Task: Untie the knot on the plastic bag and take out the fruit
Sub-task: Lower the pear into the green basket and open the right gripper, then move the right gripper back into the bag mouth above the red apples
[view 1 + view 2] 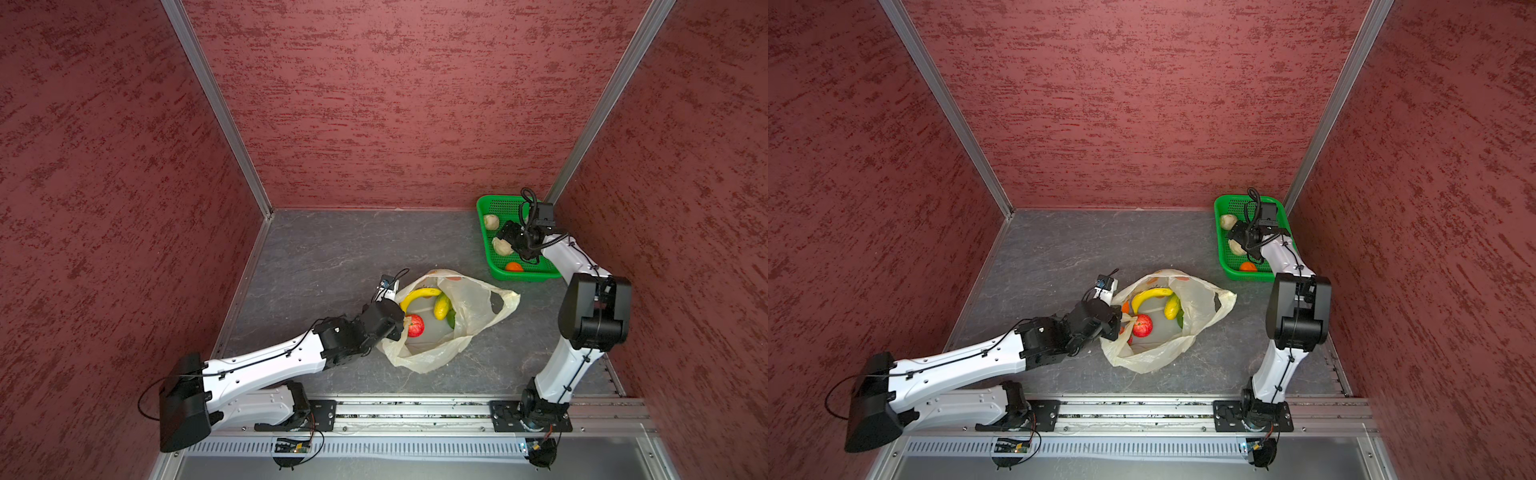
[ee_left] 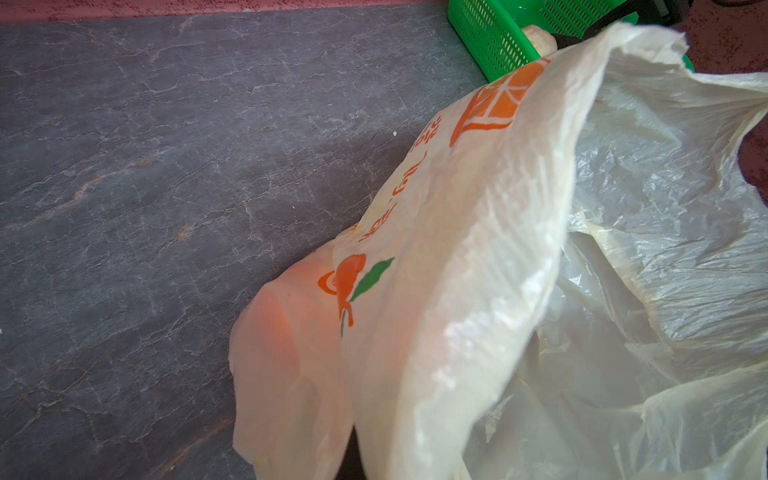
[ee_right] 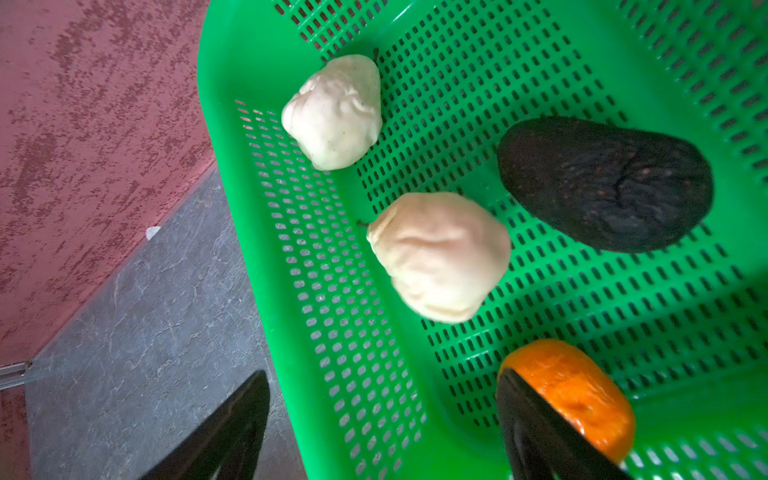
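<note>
The plastic bag (image 1: 473,305) slants near-left to far-right; left end effector (image 1: 397,330) pinches it, right end effector (image 3: 382,378) gapes wide.

both arms wear glossy white shells with black joint housings; the left arm (image 1: 266,365) has small dark screw holes along its white link and a thin black cable clipped on top; the right arm (image 1: 557,365) has a bulky black elbow block, a clipped black cable and a boxy black wrist camera (image 1: 543,212) with a looped lead; the right pincer (image 3: 382,436) has black tapered fingers (image 3: 232,428)
</note>
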Robot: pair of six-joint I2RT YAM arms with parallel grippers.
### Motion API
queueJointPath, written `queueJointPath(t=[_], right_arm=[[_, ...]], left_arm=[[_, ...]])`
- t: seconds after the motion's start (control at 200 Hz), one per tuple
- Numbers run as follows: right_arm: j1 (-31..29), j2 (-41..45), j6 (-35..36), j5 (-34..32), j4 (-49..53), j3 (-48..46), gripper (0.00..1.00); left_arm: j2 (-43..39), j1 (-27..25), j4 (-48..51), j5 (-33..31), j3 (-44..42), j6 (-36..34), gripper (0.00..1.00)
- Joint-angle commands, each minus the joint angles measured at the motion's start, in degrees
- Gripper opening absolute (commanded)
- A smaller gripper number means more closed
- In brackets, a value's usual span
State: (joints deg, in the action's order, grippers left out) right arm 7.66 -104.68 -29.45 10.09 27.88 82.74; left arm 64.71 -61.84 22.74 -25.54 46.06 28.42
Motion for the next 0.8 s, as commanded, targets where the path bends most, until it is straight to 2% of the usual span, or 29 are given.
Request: queueJointPath(t=[0.0, 0.18, 0.366, 0.491, 0.611, 0.796], right_arm=[[-0.5, 5.9, 1.9, 0.8, 1.8, -0.5, 0.87], [-3.6, 16.3, 4.6, 4.7, 7.8, -0.7, 0.87], [-9.8, 28.1, 7.3, 7.1, 14.8, -0.8, 0.88], [-17.1, 34.2, 7.6, 7.2, 18.8, -1.6, 0.89], [-25.6, 38.5, 4.4, 7.1, 19.7, -4.3, 0.88], [-38.0, 42.2, 1.0, 2.9, 20.4, -7.3, 0.89]], left_arm=[[-0.3, -0.3, 0.1, -0.6, 0.1, -0.8, 0.0], [-0.6, -0.3, 0.2, -0.7, -0.1, -0.8, 0.0], [-0.5, -0.2, 0.9, -1.4, 0.3, -0.7, 0.0], [-0.4, -0.2, 0.9, -1.9, 0.5, -0.8, 0.0], [0.0, -0.2, 1.2, -2.1, 1.1, -0.9, 0.0], [0.5, -0.2, 0.9, -1.7, 1.0, -0.7, 0.0]])
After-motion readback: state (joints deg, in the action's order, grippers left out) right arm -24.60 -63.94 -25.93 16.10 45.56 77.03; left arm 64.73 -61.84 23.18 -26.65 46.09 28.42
